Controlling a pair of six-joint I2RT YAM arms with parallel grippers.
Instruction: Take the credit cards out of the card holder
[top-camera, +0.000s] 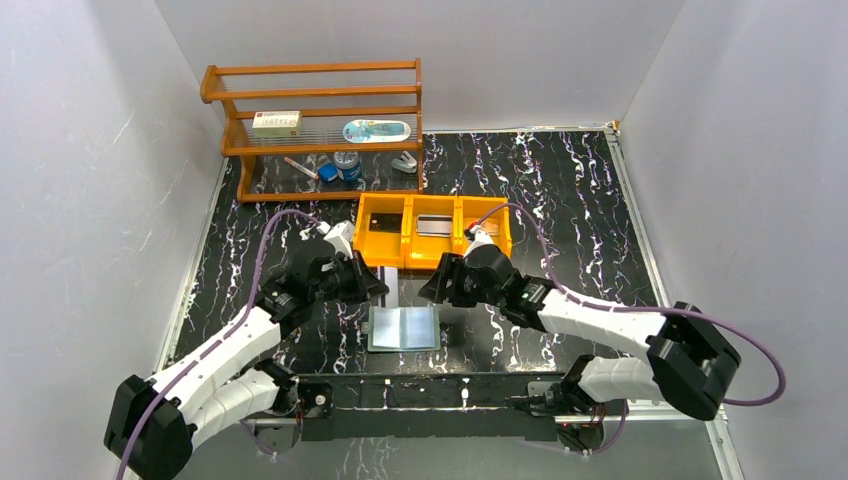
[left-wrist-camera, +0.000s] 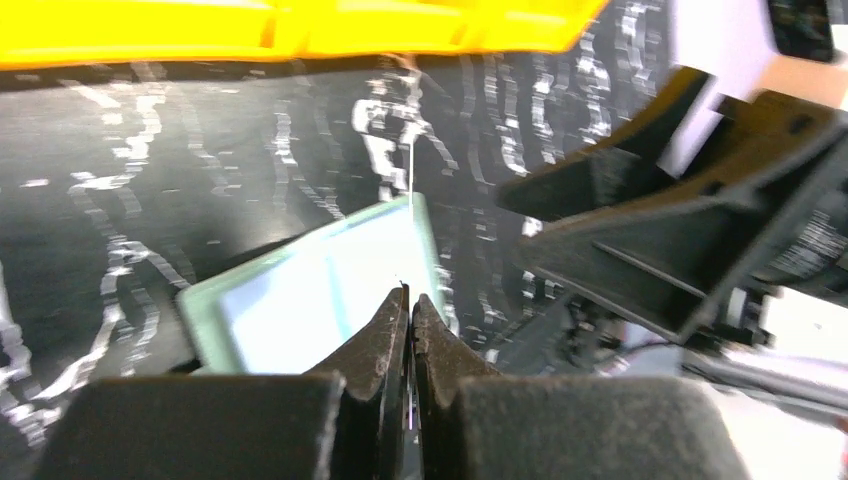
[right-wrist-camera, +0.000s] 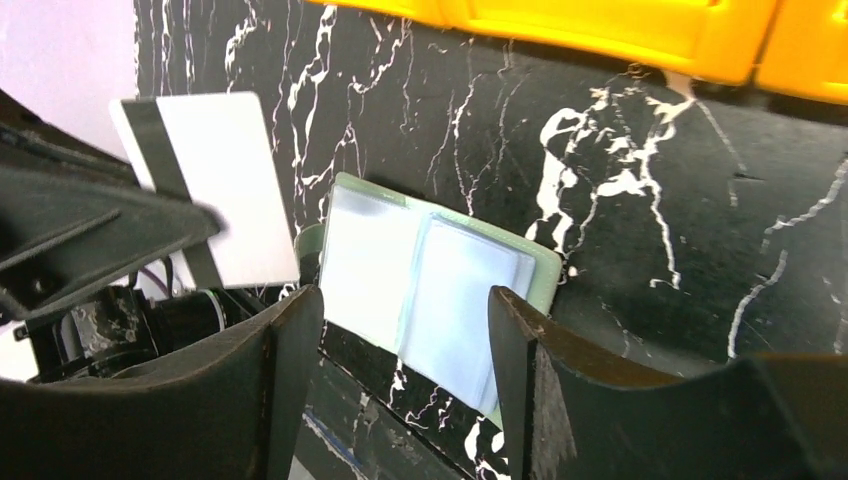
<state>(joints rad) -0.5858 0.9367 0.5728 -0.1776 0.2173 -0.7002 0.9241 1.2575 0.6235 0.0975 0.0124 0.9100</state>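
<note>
Card holder: the small flat muted-green two-panel card holder (top-camera: 403, 328) lies opened flat on the black white-veined bench (top-camera: 560, 200), lower centre of the top view. Its pale glossy pockets face up. What the pockets contain cannot be told.
Tray: the orange three-compartment plastic tray (top-camera: 405, 250) sits just above the card holder in the top view.
Tray, left compartment: a thin black plastic card (top-camera: 383, 222) lies flat.
Tray, middle compartment: a thin silver-grey plastic card (top-camera: 435, 224) lies flat.
Tray, right compartment: partly hidden by the right wrist, so its contents cannot be told.
Left gripper (left-wrist-camera: 408, 300): jaws pressed together on a thin white striped plastic card (right-wrist-camera: 225, 190). The card is raised off the bench, left of the card holder in the right wrist view.
Right gripper (right-wrist-camera: 400, 300): jaws wide apart with nothing between them. It hangs over the card holder, which shows between its fingers.
Rack: a wooden shelf rack (top-camera: 320, 95) at upper left carries a white box with red print (top-camera: 277, 122).
</note>
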